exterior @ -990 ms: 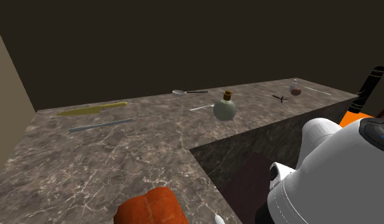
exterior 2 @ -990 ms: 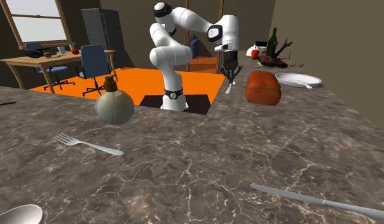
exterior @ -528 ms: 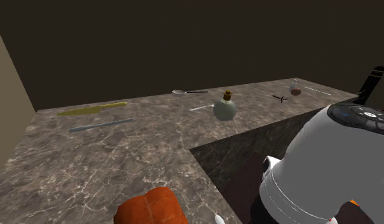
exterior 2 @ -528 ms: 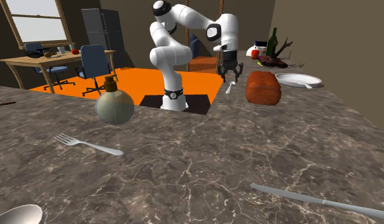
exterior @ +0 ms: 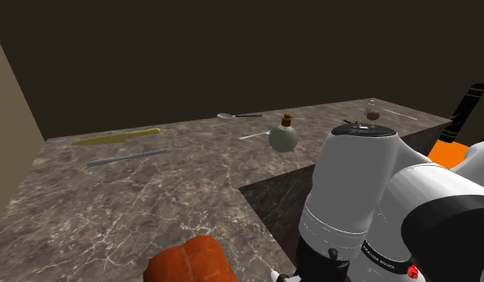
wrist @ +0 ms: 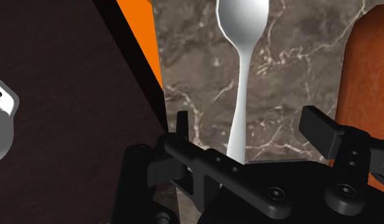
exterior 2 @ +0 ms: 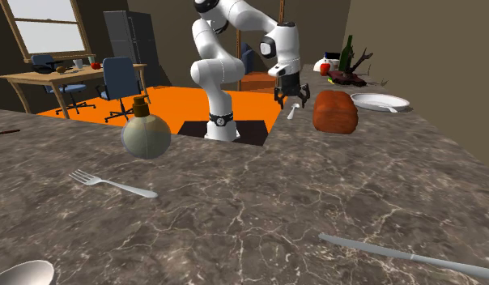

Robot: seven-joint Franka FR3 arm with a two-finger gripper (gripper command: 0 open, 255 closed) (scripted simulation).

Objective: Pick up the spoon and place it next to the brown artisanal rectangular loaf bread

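Marble surface (wrist: 203, 83) is showing between my fingers (wrist: 319, 127), standing wide, gripping nothing; the white spoon (wrist: 243, 76) is lying flat between them. Closing off-centre, I am risking skewing its handle or bumping the reddish-brown loaf (wrist: 365, 95) beside one finger. Farther out, a white plate (exterior 2: 364, 97) is carrying a utensil; a corked flask (exterior 2: 146, 133) is hiding its contents.

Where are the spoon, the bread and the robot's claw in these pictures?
spoon (wrist: 242, 76): wrist view, on its handle.
bread (exterior 2: 334, 111): second exterior view, on its front face.
gripper (exterior 2: 290, 100): second exterior view, between its fingertips.
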